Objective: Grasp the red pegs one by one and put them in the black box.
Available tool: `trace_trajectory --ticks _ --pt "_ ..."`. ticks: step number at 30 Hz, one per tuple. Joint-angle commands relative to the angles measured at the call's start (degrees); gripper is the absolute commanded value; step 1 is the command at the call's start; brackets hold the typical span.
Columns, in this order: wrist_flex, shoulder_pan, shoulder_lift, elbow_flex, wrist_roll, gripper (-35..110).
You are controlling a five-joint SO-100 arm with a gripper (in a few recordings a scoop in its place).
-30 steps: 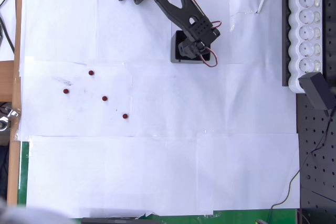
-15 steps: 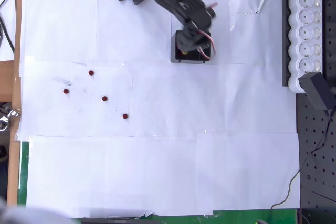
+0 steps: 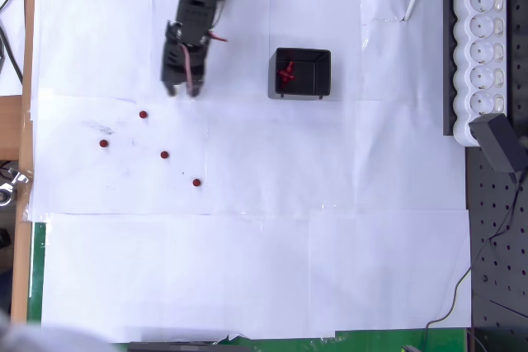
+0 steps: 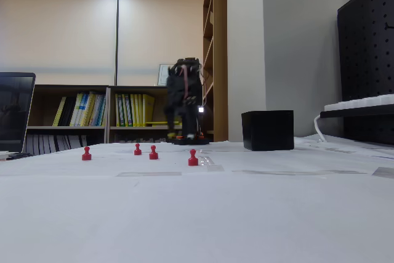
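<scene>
Several red pegs stand loose on the white paper left of centre, among them one (image 3: 143,114) nearest the arm, one (image 3: 164,155) in the middle and one (image 3: 196,182) lowest in the overhead view. From the fixed view they form a low row (image 4: 153,152). The black box (image 3: 318,73) sits right of the arm with red pegs (image 3: 286,73) inside; in the fixed view its solid wall (image 4: 267,130) hides them. My gripper (image 3: 181,90) points down at the paper, open and holding nothing, just to the right of the nearest peg. It hangs in front of the arm base (image 4: 182,133).
A white power strip (image 3: 483,43) and a black pegboard (image 3: 499,245) line the right edge of the overhead view. A wooden table edge (image 3: 27,55) runs down the left. Bare white paper (image 3: 264,269) covers the lower half.
The arm has swung left from over the black box to near the loose pegs. The box, covered before, now shows red pegs inside. The loose pegs have not moved.
</scene>
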Motion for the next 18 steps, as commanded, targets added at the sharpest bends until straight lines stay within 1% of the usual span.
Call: trace_trajectory --ticks 1,6,9,18 --pt "-17.3 2.8 1.5 -3.3 -1.8 14" --pt "-26.4 7.2 3.9 -8.4 -0.2 14" --pt "-29.4 8.8 5.7 -9.1 0.2 14" --pt "-40.3 9.6 13.5 -9.2 -0.4 14"
